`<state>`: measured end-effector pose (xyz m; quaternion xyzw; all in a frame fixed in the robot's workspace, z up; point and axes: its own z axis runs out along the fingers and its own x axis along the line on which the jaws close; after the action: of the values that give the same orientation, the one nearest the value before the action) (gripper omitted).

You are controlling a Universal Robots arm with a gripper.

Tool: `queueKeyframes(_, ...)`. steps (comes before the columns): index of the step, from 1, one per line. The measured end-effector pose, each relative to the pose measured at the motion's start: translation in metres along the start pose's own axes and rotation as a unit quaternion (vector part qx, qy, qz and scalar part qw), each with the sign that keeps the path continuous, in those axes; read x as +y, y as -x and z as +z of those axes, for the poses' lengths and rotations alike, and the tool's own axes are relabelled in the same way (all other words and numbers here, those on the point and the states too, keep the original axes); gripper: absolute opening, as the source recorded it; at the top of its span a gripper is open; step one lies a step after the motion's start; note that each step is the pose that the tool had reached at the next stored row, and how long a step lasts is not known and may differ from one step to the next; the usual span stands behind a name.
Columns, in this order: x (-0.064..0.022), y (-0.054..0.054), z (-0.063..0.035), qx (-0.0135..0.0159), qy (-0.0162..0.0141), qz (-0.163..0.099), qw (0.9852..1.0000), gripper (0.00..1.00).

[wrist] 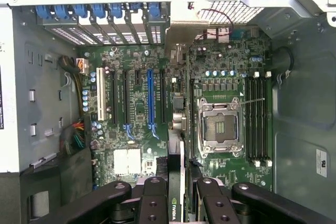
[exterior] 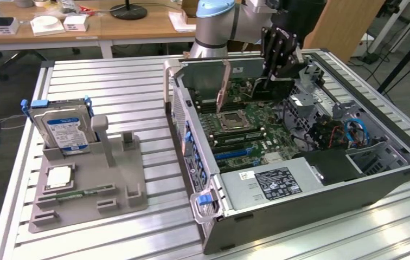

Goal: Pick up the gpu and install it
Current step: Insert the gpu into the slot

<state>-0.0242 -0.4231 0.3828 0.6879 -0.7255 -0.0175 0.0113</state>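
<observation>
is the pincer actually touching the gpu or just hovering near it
Touching. In the wrist view the gpu stands edge-on, pinched between the two fingers of the pincer, over the motherboard.

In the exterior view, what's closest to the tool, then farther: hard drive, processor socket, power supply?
1. Processor socket, on the board beside the tool.
2. Power supply, at the case's end toward the camera.
3. Hard drive, outside the case, exterior view's left.
</observation>
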Motion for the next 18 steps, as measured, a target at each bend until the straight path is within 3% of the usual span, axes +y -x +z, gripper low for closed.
queueKeyframes(18, -0.0004, 0.000, 0.0109, 0.0001, 0.0000, 0.000, 1.0000, 0.26)
